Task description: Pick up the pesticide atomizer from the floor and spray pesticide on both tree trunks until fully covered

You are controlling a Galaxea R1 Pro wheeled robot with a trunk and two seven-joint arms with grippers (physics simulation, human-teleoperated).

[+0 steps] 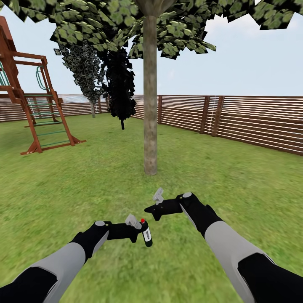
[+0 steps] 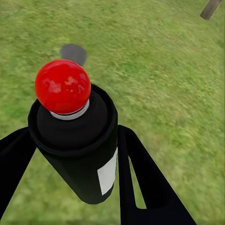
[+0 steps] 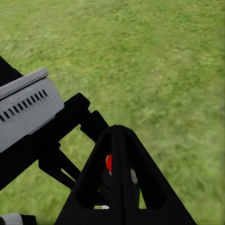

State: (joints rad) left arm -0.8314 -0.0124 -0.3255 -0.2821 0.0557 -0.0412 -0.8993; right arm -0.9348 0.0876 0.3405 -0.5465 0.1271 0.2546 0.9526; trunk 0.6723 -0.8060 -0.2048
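The pesticide atomizer, a small black bottle with a red top and white label, hangs well above the grass floor. My left gripper is shut on it. In the left wrist view the black fingers clamp both sides of the atomizer. My right gripper hovers just above and beyond it, shut and empty, its fingers meeting at a point, with the atomizer's red top behind them. One tree's grey-brown trunk rises straight ahead, a short way beyond both grippers, under a light-green canopy.
A wooden playset stands at the left. A brown slat fence runs across the back and right. Two dark cone-shaped trees stand behind the trunk near the fence. Open lawn lies around the trunk.
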